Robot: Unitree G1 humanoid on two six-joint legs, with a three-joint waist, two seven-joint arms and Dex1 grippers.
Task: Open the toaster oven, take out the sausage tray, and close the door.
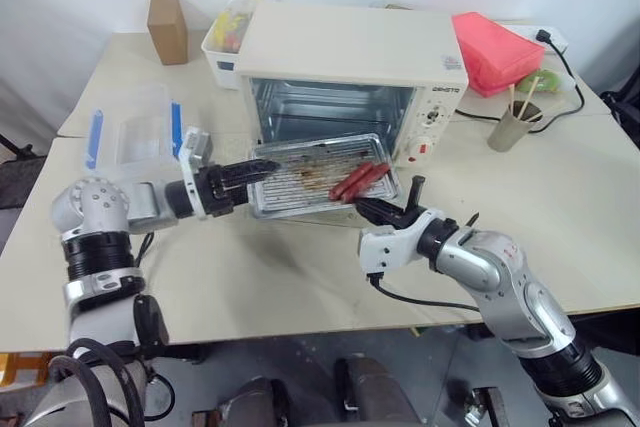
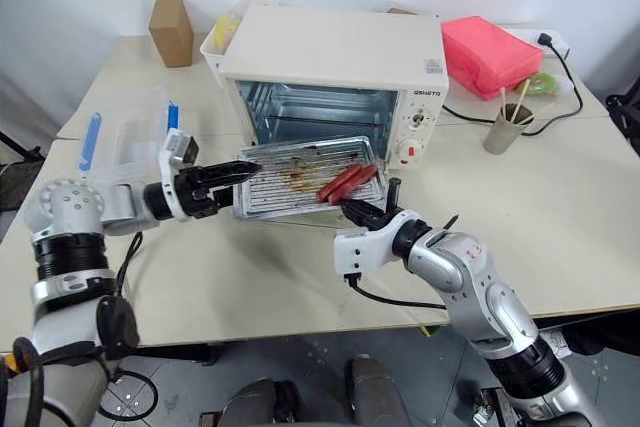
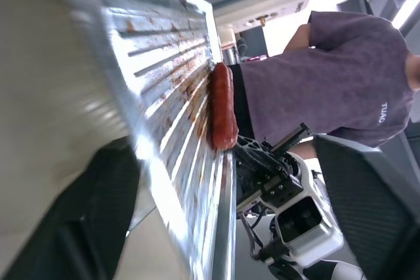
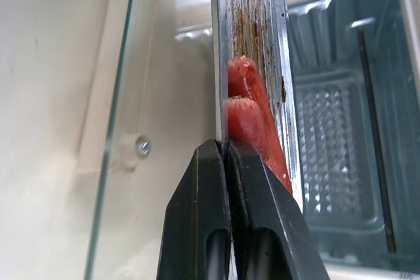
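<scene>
Tray [image 1: 318, 175] lies lengthwise nine-to-three before the oven [image 1: 350, 67]; right hand [image 1: 372, 210] pinches its near rim, left hand [image 1: 262, 168] straddles the nine-o'clock end, mostly open.

the sausage tray [image 1: 320, 175] is thin silvery metal, ridged and shiny, streaked with brown grease. the sausages [image 1: 358, 180] look glossy red and smooth. the toaster oven [image 1: 350, 52] has a matt cream painted shell and a bright metal inside. its door [image 4: 115, 129] is clear glass. the bench [image 1: 300, 267] is smooth, matt and pale. both claws' fingers [image 4: 226, 227] are black and slightly shiny.
</scene>
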